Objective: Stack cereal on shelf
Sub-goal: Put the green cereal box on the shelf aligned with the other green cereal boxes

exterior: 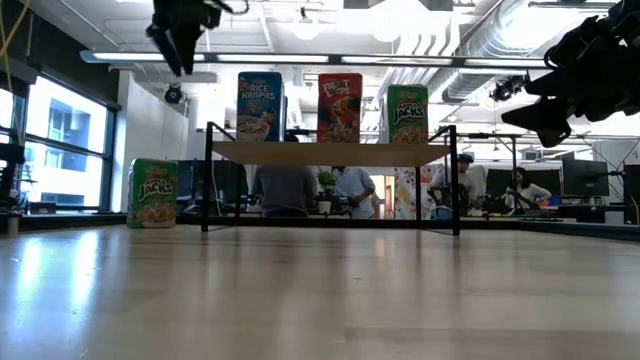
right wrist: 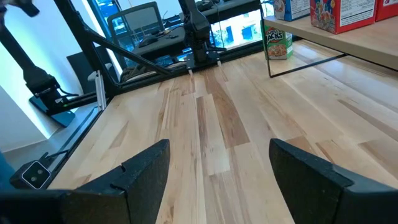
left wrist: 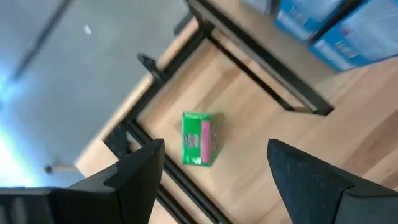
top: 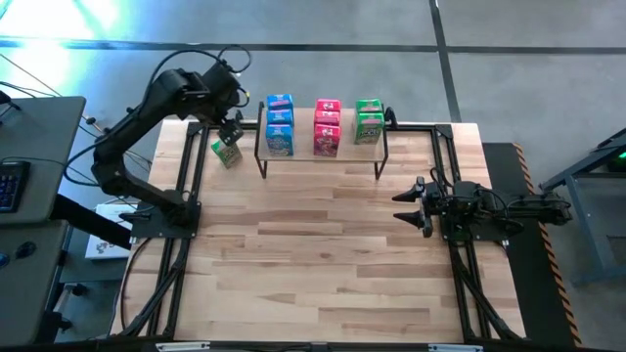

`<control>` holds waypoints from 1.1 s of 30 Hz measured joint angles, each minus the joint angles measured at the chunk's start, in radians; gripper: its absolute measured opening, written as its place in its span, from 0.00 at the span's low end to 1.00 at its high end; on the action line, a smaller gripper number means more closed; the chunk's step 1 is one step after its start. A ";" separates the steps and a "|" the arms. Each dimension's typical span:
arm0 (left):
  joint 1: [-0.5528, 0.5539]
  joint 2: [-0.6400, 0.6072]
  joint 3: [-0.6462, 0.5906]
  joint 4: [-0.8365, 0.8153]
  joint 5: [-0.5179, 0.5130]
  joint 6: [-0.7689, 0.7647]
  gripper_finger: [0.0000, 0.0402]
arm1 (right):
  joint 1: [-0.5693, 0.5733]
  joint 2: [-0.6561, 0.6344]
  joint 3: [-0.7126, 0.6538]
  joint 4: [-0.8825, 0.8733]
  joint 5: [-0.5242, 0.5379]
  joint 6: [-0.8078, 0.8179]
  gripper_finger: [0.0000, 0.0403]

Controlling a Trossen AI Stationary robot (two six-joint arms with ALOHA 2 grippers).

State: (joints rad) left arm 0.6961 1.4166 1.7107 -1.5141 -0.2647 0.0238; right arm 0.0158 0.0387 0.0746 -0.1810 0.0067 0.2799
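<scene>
Nine boxes: that is the cereal count the high view suggests, eight on the shelf (top: 323, 145) and one off it, though the stacked ones are hard to separate.
Shelf: a light-wood board on thin black legs, standing at the far side of the tabletop (top: 323, 254), between the two arms.
Blue boxes (top: 280, 124): grouped at the shelf's left end; the low view shows a Rice Krispies front (exterior: 260, 105) upright on the board.
Pink-red boxes (top: 327, 127): grouped in the middle of the shelf, a Froot Loops front (exterior: 340, 107) facing the low camera.
Green boxes on shelf (top: 369, 120): at the right end, an Apple Jacks front (exterior: 407, 113) upright.
Loose green box (top: 226, 152): on the tabletop just left of the shelf, outside its legs, near the black frame rail; upright in the low view (exterior: 153, 192), and seen from above in the left wrist view (left wrist: 201, 138).
Left tool (top: 232, 128): hangs in the air above the loose green box, apart from it, fingers (left wrist: 134, 174) spread wide, nothing between them.
Right tool (top: 412, 206): waits over the right side of the tabletop, well apart from the shelf, pointing toward the middle, fingers (right wrist: 140, 171) spread wide and empty.
Room behind: people sit at desks beyond the shelf in the low view.
</scene>
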 joint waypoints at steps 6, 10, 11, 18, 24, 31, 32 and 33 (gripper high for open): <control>0.095 -0.006 -0.120 0.040 0.080 -0.021 0.69 | 0.000 0.000 0.000 0.000 0.000 0.000 0.66; 0.152 -0.006 -0.205 0.080 0.138 -0.020 0.69 | 0.000 0.000 0.000 0.000 0.000 0.000 0.66; 0.169 -0.006 -0.227 0.092 0.157 -0.015 0.69 | 0.000 0.000 0.000 0.000 0.000 0.000 0.66; 0.275 -0.006 -0.363 0.194 0.261 0.006 0.71 | 0.000 0.000 0.000 0.000 0.000 0.000 0.66; 0.327 -0.006 -0.475 0.287 0.286 0.021 0.77 | 0.000 0.000 0.000 0.000 0.000 0.000 0.66; 0.353 -0.005 -0.570 0.395 0.286 0.033 0.78 | 0.000 0.000 0.000 0.000 0.000 0.000 0.66; 0.358 -0.005 -0.580 0.405 0.285 0.036 0.78 | 0.000 0.000 0.000 0.000 0.000 0.000 0.66; 0.360 -0.005 -0.588 0.417 0.284 0.039 0.78 | 0.000 0.000 0.000 0.000 0.000 0.000 0.66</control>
State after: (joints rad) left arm 1.0564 1.4113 1.1224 -1.0966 0.0194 0.0627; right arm 0.0158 0.0387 0.0746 -0.1807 0.0067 0.2801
